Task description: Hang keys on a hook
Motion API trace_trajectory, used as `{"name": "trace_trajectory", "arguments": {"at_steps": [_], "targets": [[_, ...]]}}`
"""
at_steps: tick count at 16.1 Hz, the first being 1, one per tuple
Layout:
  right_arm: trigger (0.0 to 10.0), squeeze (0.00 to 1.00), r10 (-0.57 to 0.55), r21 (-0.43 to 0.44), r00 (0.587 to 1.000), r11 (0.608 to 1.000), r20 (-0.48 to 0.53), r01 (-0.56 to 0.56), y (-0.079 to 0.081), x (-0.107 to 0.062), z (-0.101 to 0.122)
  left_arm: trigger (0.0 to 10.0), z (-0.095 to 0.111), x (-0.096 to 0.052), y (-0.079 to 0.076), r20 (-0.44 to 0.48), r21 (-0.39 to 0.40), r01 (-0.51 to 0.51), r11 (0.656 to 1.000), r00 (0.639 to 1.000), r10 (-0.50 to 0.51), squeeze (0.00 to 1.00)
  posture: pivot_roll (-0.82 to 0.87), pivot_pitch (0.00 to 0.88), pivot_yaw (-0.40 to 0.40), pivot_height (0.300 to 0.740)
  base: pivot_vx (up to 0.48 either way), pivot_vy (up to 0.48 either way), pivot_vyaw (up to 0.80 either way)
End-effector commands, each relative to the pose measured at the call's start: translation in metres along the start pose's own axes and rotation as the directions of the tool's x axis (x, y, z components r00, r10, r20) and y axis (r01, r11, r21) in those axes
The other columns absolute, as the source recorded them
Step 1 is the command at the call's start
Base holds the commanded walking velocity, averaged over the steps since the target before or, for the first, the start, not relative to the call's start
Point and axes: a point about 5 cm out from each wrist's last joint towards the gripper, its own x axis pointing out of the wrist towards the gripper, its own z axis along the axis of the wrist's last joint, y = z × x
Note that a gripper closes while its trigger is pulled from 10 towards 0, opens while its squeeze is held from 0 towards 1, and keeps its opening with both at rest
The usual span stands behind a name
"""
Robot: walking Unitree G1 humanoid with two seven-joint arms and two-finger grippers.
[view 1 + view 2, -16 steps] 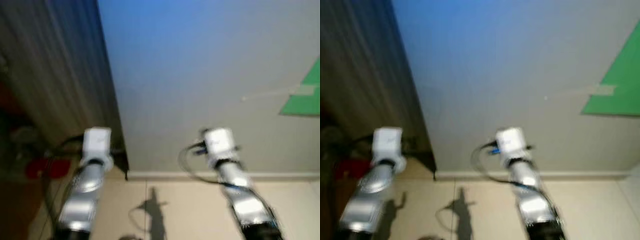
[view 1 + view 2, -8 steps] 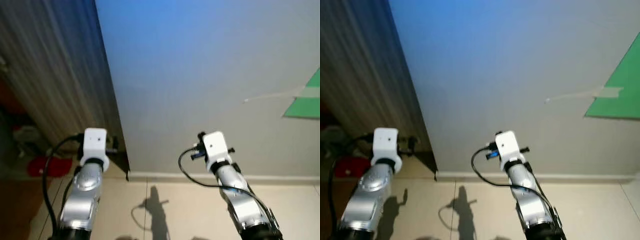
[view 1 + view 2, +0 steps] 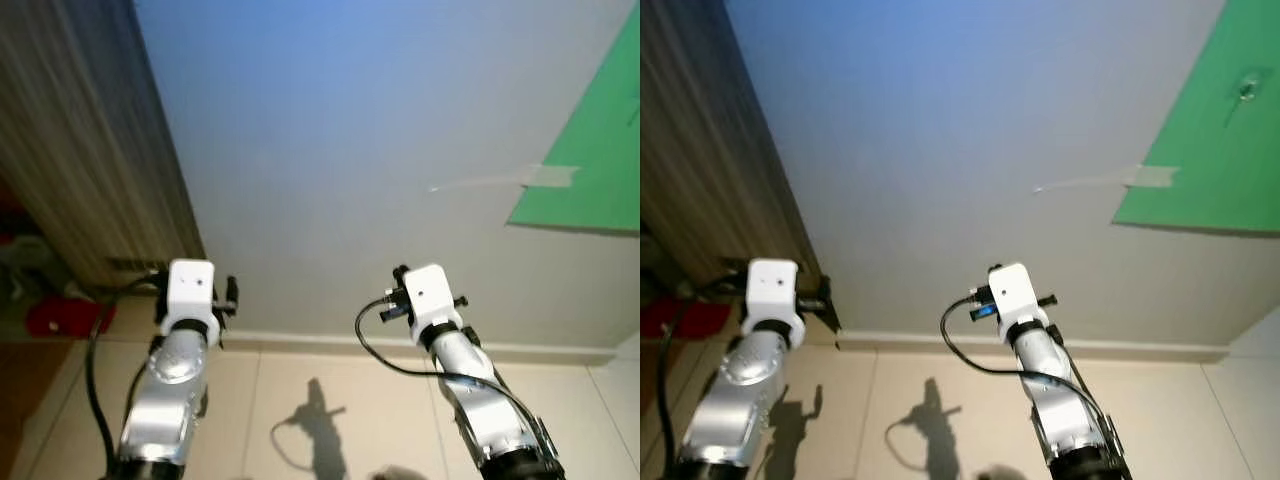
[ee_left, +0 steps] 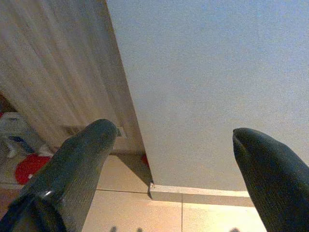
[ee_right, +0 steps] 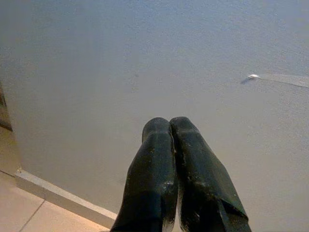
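I have both silver arms raised toward a plain pale grey wall (image 3: 380, 130). My left gripper (image 4: 176, 159) has its two black fingers (image 4: 77, 164) spread wide apart with nothing between them; beyond it I see the wall's corner, a brown wood-grain panel (image 4: 58, 72) on its outer side, a white skirting board (image 4: 203, 195) and beige floor tiles (image 4: 140, 212) beneath. My right gripper (image 5: 170, 128) has its fingers pressed together, and I cannot see anything clamped in them. Ahead of and above the right gripper, off to its outer side, the curled loose end of a strip of translucent tape (image 3: 1095, 180) juts from the wall, well apart from the fingertips. Further out that way sits a green sheet (image 3: 1210, 140) stuck on the wall. I cannot make out the keys anywhere. Low beside the left arm, something red (image 3: 60, 315) lies on the floor.
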Motion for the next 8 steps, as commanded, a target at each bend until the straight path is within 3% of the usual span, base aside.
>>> {"name": "trace_trajectory", "arguments": {"at_steps": [1, 8], "targets": [[0.0, 0.0, -0.017, -0.008, 1.0, 1.0, 0.0, 0.017, -0.0076, -0.0017, -0.001, 10.0, 0.0007, -0.0004, -0.006, -0.004, 0.0, 0.002, 1.0, 1.0, -0.002, 0.0, -0.06, 0.0, 0.008, 0.723, 0.0, -0.428, 0.0], [0.0, 0.0, -0.008, -0.009, 1.0, 1.0, 0.005, 0.008, -0.0047, -0.0038, 0.0003, 10.0, 0.002, -0.0003, -0.0046, -0.002, 0.017, 0.002, 1.0, 1.0, -0.002, 0.0, -0.06, 0.0, 0.014, 0.723, 0.0, -0.426, 0.0]]}}
